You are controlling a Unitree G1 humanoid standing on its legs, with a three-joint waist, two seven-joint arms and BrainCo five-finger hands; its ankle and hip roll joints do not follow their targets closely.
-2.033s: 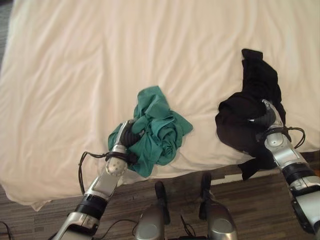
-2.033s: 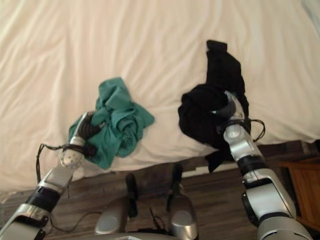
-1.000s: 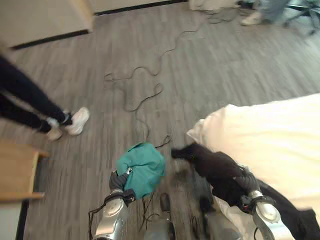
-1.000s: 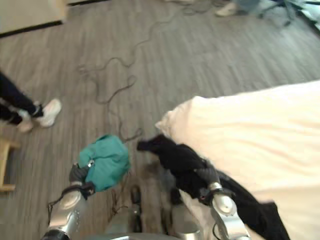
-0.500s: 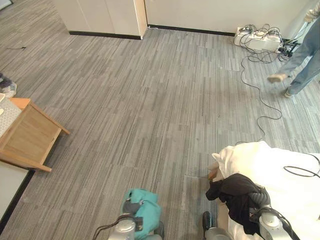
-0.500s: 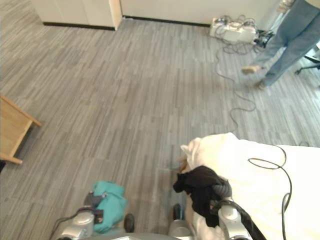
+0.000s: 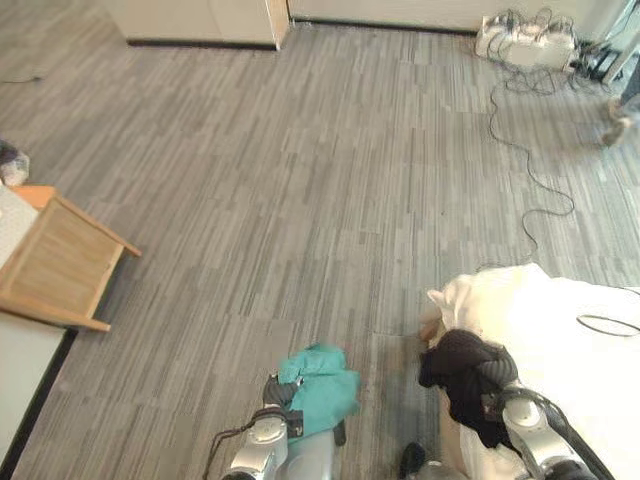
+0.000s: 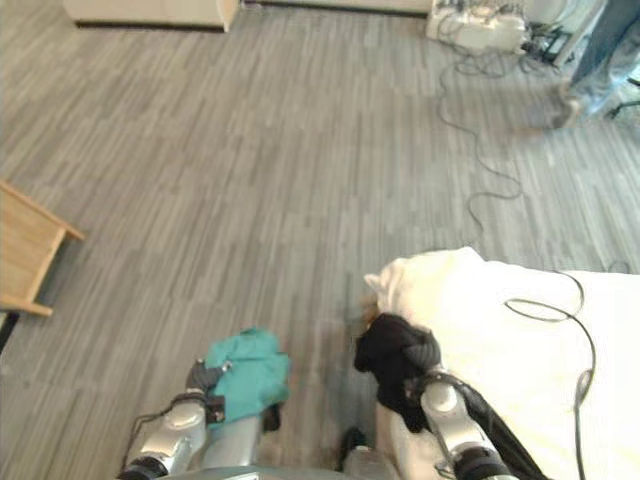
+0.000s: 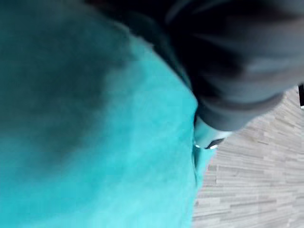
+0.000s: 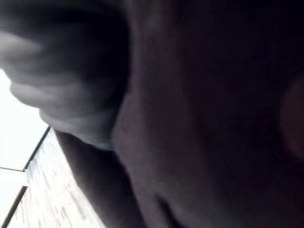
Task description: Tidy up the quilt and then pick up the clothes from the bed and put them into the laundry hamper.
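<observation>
A bunched teal garment (image 7: pixel 322 386) hangs above the grey floor with my left hand (image 7: pixel 277 393) shut on it, low in the left eye view. The same teal cloth (image 9: pixel 95 152) lies close against the hand's dark cover (image 9: pixel 237 57) in the left wrist view. My right hand (image 7: pixel 497 374) is shut on a black garment (image 7: pixel 458 372), which it holds over the corner of the white bed (image 7: pixel 545 330). That black cloth (image 10: pixel 213 123) covers the right wrist view. Both hands' fingers are mostly buried in the cloth.
A low wooden piece of furniture (image 7: pixel 55 262) stands at the left. Pale cabinets (image 7: pixel 200 20) line the far wall. A power strip and cables (image 7: pixel 520 35) trail across the floor at the upper right, near a person's shoe (image 7: pixel 615 130). A black cable (image 7: pixel 605 322) lies on the bed.
The camera has swung from the bed to the open floor. Both hands lifted the clothes off the bed and still hold them. The person at the upper right has walked further right.
</observation>
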